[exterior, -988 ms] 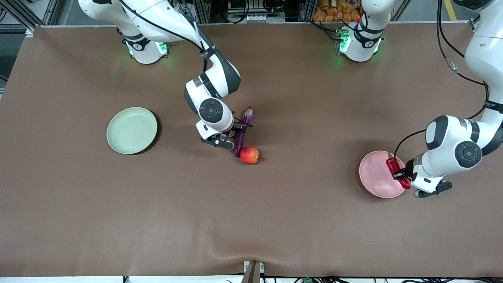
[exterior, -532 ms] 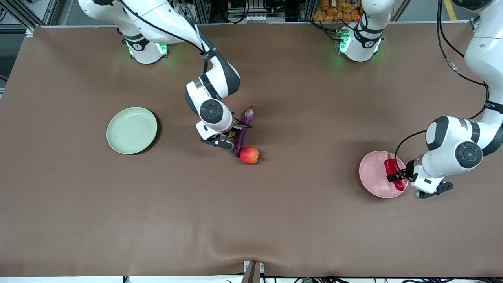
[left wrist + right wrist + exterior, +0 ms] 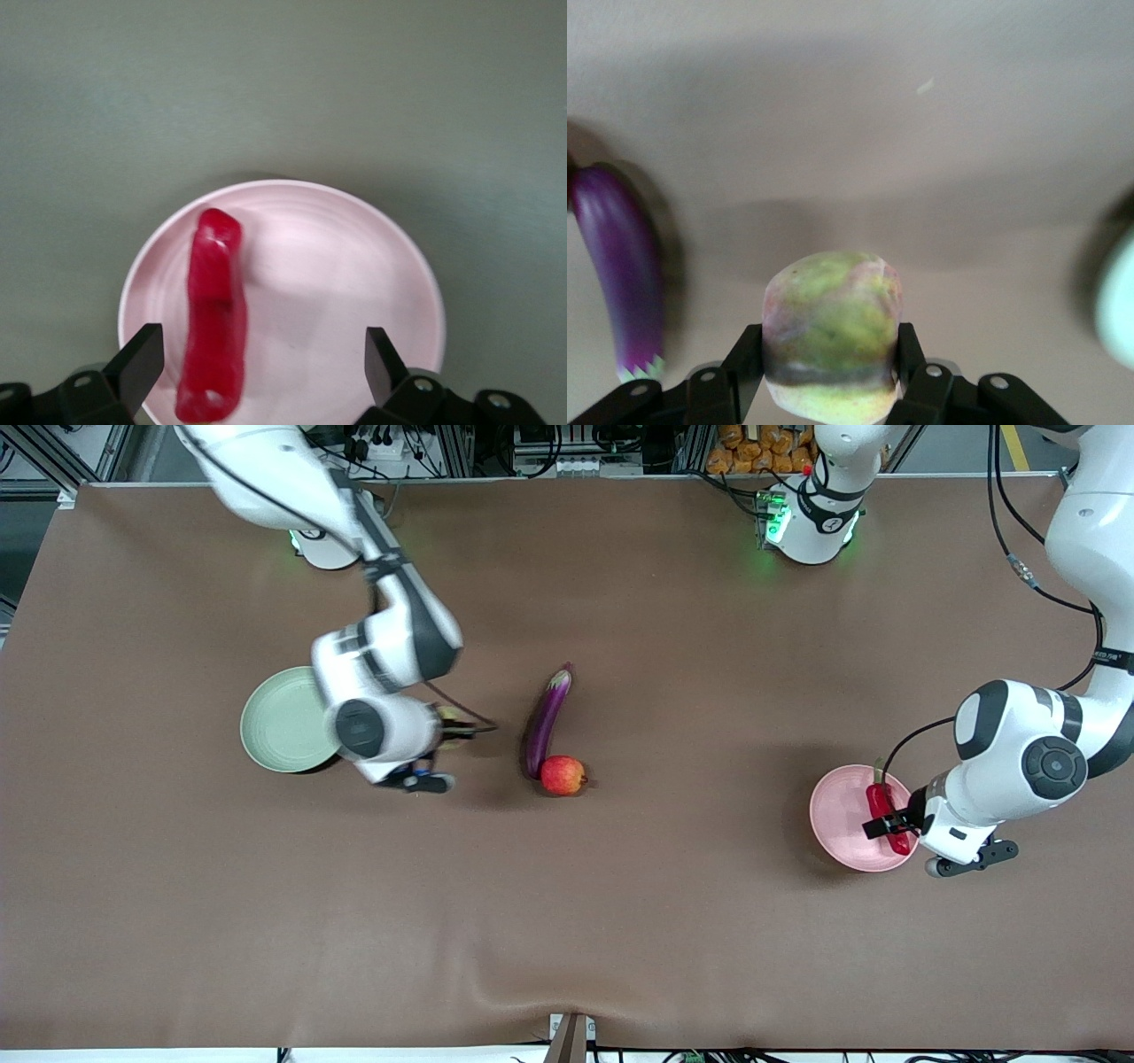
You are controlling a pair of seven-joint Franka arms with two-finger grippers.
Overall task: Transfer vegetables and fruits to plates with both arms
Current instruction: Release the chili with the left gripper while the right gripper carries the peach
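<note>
1. The right arm's black two-finger end effector (image 3: pixel 830 376) is squeezing the lumpy yellowish-pink peach-like fruit (image 3: pixel 832 332) tight, up over the brown worktop (image 3: pixel 567 921), just beside the round pale green plate (image 3: pixel 283 722).
2. The long glossy purple eggplant (image 3: pixel 547 717) is lying near that end effector, touching the round red-and-yellow apple (image 3: pixel 563 775).
3. The left arm's end effector (image 3: pixel 263 367) is hanging with its fingers spread wide over the round pale pink plate (image 3: pixel 354 266).
4. The shiny red chili pepper (image 3: pixel 214 314) is lying in that plate, between the fingers.

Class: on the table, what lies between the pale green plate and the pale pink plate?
In the front view, the long purple eggplant and the round red apple, touching each other; otherwise bare brown tabletop.
</note>
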